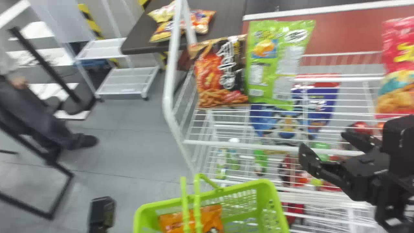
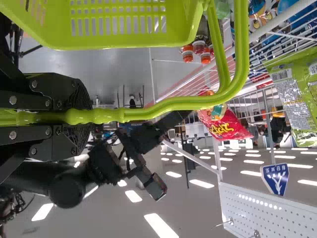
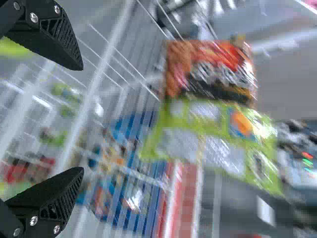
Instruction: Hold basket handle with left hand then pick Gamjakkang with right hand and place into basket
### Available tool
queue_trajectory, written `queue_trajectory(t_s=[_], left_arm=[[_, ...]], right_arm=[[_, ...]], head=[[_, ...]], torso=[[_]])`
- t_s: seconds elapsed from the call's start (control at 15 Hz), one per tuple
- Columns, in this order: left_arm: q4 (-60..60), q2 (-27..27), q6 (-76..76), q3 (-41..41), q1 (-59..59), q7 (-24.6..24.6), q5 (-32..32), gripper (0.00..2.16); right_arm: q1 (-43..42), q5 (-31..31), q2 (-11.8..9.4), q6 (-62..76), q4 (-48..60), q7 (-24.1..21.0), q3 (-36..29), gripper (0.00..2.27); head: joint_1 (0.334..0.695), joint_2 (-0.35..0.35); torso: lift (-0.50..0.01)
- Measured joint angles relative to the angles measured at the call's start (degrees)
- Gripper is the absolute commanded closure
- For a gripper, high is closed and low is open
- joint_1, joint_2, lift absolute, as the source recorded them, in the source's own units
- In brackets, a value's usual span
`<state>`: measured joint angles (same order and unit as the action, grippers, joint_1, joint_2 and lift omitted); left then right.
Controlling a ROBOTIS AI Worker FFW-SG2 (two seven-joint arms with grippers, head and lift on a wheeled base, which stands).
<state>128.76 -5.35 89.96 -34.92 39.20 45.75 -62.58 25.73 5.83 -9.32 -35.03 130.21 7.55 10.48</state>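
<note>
- Basket, head view, six o'clock: cut off below.
- Orange bag, same: partly behind handle.
- Red bag, two o'clock: cut off.
- Green bag, right wrist view, four o'clock: blurred.

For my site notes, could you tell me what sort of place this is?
Probably a mock-up shop inside a lab or workshop: snack bags stand on a white wire rack near a green shopping basket, with black-and-yellow striping behind.

A dark table stood above the grey floor, near a white shelf unit. Bright strip lights ran in rows across the ceiling.
</note>
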Motion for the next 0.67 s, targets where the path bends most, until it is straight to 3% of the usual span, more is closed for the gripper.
queue_trajectory(t_s=[0.2,0.33,0.67], left_arm=[[0.00,-0.01,0.00,0.04,0.00,0.00,0.00,2.15],[0.00,-0.01,0.00,0.04,0.00,-0.05,0.00,2.15],[0.00,-0.01,0.00,0.21,0.00,-0.04,0.00,2.15]], right_arm=[[3.88,1.54,0.24,19.43,-8.09,-0.56,-5.52,0.08],[6.67,2.10,0.79,33.22,-13.84,-0.02,-7.58,0.08],[12.12,3.58,1.60,45.42,-18.42,1.11,-9.83,0.08]], head=[[0.695,-0.018],[0.695,-0.057],[0.695,-0.125]], torso=[[-0.018],[-0.018],[-0.018]])
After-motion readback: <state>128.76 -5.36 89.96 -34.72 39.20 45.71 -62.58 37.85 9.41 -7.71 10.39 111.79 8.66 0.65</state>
